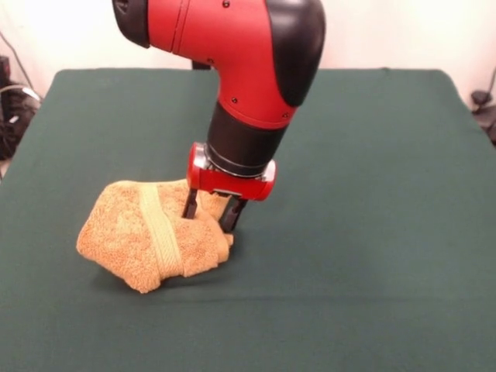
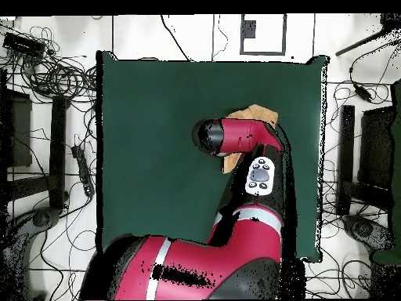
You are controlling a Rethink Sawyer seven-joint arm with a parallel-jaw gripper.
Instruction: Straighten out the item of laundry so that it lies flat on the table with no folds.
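Observation:
The orange-tan towel [image 1: 147, 232] lies bunched and folded on the green table [image 1: 372, 155], left of centre, with its paler woven band [image 1: 159, 232] running across it. My gripper [image 1: 211, 217] points down at the towel's right edge. Its two black fingers [image 1: 190, 204] stand apart, with the tips pressed into the cloth and a ridge of towel between them. In the overhead view the arm covers most of the towel [image 2: 257, 114]; only tan bits show at its sides, and the gripper is hidden under the arm. The table [image 2: 149, 141] is far larger than the towel.
Cables and dark equipment [image 2: 47, 78] lie on the floor round the table in the overhead view. A dark-framed square [image 2: 262, 33] sits beyond the far edge. The arm's red body [image 1: 256, 62] hangs over the table's middle.

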